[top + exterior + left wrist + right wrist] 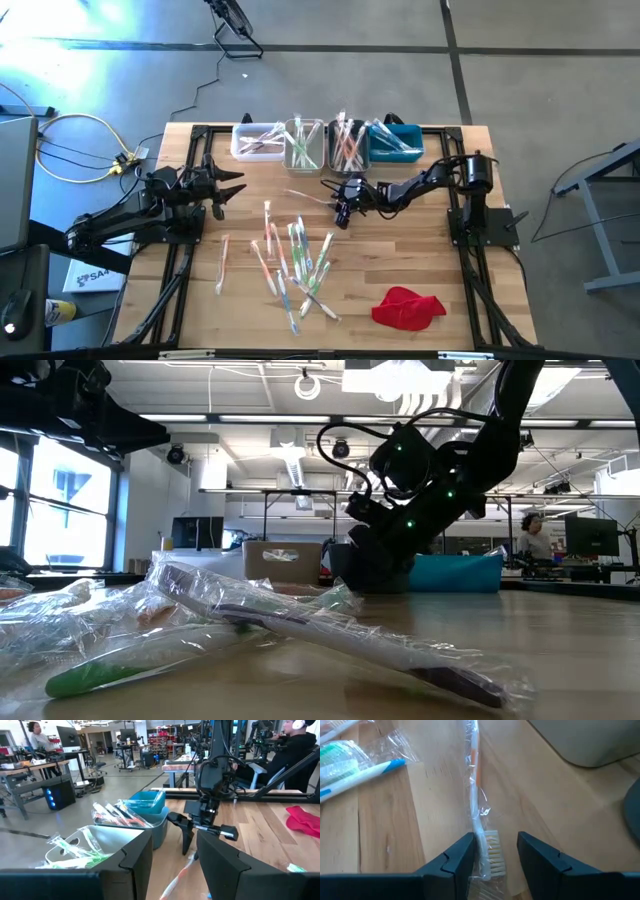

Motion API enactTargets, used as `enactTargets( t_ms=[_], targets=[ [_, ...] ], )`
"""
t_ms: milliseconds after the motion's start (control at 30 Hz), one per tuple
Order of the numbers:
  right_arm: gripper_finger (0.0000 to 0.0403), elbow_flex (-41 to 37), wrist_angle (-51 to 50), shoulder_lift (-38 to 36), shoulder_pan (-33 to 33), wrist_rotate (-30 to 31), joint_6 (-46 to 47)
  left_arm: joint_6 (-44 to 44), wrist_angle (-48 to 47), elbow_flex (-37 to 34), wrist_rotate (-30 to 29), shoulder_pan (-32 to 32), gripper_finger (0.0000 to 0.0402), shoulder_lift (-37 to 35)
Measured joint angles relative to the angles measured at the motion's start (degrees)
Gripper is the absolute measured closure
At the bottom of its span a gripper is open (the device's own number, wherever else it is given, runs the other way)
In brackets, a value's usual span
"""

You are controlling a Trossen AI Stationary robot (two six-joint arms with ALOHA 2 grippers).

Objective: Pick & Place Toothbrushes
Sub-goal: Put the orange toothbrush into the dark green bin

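Note:
Several wrapped toothbrushes (295, 262) lie scattered on the middle of the wooden table, and more fill the bins (305, 145) at the far edge. One orange-and-white toothbrush (474, 780) lies flat by itself in front of the bins. My right gripper (495, 855) is open and low over it, one finger on each side of its bristle head (492, 852). In the high view my right gripper (340, 203) sits just right of that toothbrush (303, 196). My left gripper (232, 190) is open, held above the table's left part and pointing toward the right arm.
A white bin (256, 141), a clear bin, a grey bin (346, 146) and a blue bin (396, 141) stand in a row along the far edge, close behind my right gripper. A red cloth (408, 307) lies near the near right corner. Bare wood shows right of the pile.

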Motion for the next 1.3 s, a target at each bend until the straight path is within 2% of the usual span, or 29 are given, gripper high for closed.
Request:
enactTargets(
  t_ms=[467,967,1300],
  targets=[
    [0.0260,0.00,-0.02,0.00,0.09,-1.19,-0.02,0.02,0.00,0.00,0.20,0.00,0.0252,0.00],
    [0.0354,0.01,0.04,0.00,0.13,-1.66,-0.22,0.02,0.00,0.00,0.17,0.00,0.0252,0.00],
    [0.0370,0.02,0.32,0.00,0.64,-1.66,-0.38,0.02,0.00,0.00,0.15,0.00,0.0252,0.00]
  ],
)
